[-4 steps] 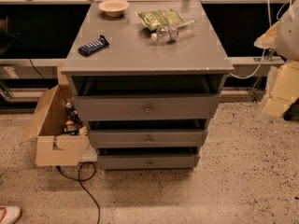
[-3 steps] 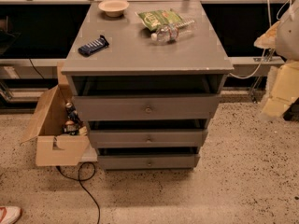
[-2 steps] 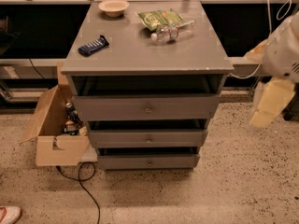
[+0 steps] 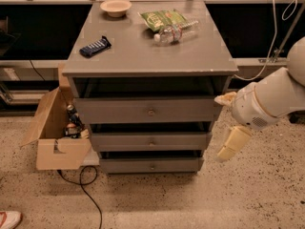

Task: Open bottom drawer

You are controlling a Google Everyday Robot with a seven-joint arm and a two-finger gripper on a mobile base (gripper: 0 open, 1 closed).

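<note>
The grey cabinet has three drawers. The bottom drawer is the lowest and narrowest front, just above the floor, with a small round brass knob at its centre. Its front sits pushed in under the middle drawer. My gripper is at the cabinet's right side, level with the top and middle drawers, up and to the right of the bottom knob. Its two cream fingers stand apart, holding nothing.
An open cardboard box with small items stands at the cabinet's left, with a black cable on the speckled floor. On the cabinet top lie a bowl, a dark snack bar, a green bag and a plastic bottle.
My arm has swung in from the right edge toward the cabinet's right side and lower. The drawers have not moved.
</note>
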